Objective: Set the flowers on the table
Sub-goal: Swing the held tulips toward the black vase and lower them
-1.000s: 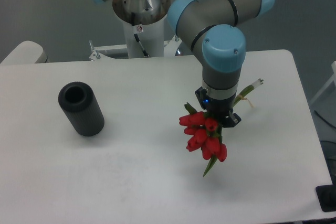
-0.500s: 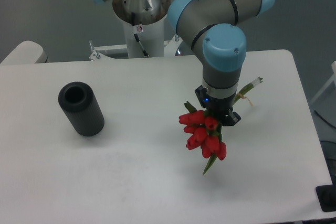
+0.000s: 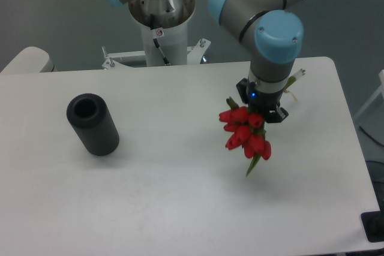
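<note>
The flowers (image 3: 246, 134), a bunch of red tulip buds on green stems, hang from my gripper (image 3: 263, 114) over the right half of the white table (image 3: 180, 196). The buds point down and toward the camera, and a green leaf tip sticks out below them. The pale stem ends (image 3: 297, 75) poke out behind the wrist at the upper right. My gripper is shut on the stems just behind the buds. Its fingers are mostly hidden by the wrist and the buds. The flowers do not touch the table.
A black cylinder (image 3: 92, 124) stands on the left part of the table, its open end facing up. The arm's base column (image 3: 161, 28) stands behind the table's far edge. The table's right edge (image 3: 354, 148) is near my gripper.
My gripper has moved right and toward the far side with the flowers still in it. The black cylinder has not moved.
</note>
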Controlling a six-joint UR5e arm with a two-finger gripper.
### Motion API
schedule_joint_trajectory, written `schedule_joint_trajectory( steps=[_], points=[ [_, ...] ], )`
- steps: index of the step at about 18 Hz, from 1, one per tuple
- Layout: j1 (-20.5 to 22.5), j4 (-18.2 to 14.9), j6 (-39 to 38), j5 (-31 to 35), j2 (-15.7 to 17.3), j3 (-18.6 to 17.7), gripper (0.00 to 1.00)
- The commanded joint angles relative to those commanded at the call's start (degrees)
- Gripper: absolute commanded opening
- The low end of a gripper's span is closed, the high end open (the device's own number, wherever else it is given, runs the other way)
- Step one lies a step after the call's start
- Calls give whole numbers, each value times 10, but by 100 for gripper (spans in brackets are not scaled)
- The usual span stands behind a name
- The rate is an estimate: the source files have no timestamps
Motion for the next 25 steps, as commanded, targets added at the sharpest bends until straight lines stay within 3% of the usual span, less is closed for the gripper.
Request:
schedule_joint_trajectory(
  steps=[3,6,11,14,17,21,23,25],
  points=[
    [-20,24,-8,-6,4,-33,0],
    [-68,40,-40,-8,11,-53,0],
    [-141,102,-117,-11,-31,-43,0],
    [-174,134,-119,-11,-72,-16,0],
    [-198,135,-147,-7,-107,23,0],
    [-213,136,-167,-7,-135,45,4],
    [-223,136,-191,-7,-155,62,10],
    [-228,136,-194,-8,-172,78,26]
  ],
)
